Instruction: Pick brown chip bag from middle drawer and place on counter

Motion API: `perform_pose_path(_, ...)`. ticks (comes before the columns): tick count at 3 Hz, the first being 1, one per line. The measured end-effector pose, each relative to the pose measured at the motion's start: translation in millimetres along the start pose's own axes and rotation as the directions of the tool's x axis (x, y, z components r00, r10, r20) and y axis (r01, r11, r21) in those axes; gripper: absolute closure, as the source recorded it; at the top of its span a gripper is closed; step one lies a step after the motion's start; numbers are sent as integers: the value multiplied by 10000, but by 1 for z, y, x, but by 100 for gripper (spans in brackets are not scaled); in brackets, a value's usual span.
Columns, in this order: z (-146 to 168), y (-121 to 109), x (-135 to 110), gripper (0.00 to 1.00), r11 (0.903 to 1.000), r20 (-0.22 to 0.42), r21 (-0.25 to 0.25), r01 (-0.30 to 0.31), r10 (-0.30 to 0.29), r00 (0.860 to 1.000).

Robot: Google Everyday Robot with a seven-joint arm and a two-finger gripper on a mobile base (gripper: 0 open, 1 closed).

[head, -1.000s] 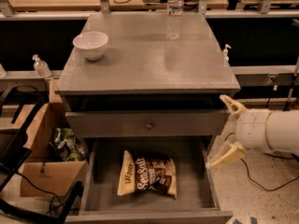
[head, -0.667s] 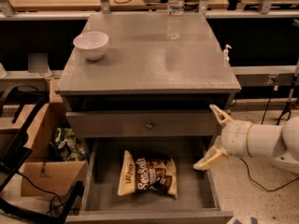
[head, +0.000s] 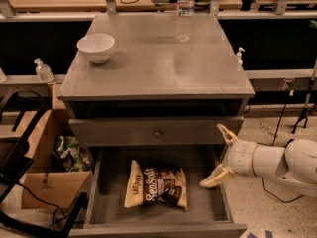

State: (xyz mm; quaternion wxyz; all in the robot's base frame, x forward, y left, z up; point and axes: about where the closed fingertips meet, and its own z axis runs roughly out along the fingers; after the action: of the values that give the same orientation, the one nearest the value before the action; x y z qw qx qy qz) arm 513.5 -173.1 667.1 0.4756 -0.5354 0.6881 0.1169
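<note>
The brown chip bag [head: 156, 190], cream-yellow and dark brown with white "Sea Salt" lettering, lies flat on the floor of the pulled-out middle drawer [head: 205, 207]. My gripper [head: 221, 154] is open, its two cream fingers spread wide, one up near the drawer front above and one low over the drawer's right side. It sits to the right of the bag and does not touch it. The counter [head: 158, 68] is the grey cabinet top above.
A white bowl [head: 96, 47] stands at the counter's left and a clear water bottle [head: 185, 8] at its back. The closed drawer front with a round knob [head: 157, 132] is above the open drawer. A cardboard box [head: 44, 182] stands left of the cabinet.
My gripper and arm have moved left, from outside the cabinet's right side to over the open drawer's right edge. The bag has not moved.
</note>
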Motion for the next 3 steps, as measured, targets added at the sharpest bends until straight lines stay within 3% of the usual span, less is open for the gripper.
perform_pose_path(1, 28, 15, 17, 0, 9995, -193, -132, -293, 291, 9994)
perform_pose_path(3, 133, 67, 58, 0, 9898, -552, -1116, -890, 832, 9950)
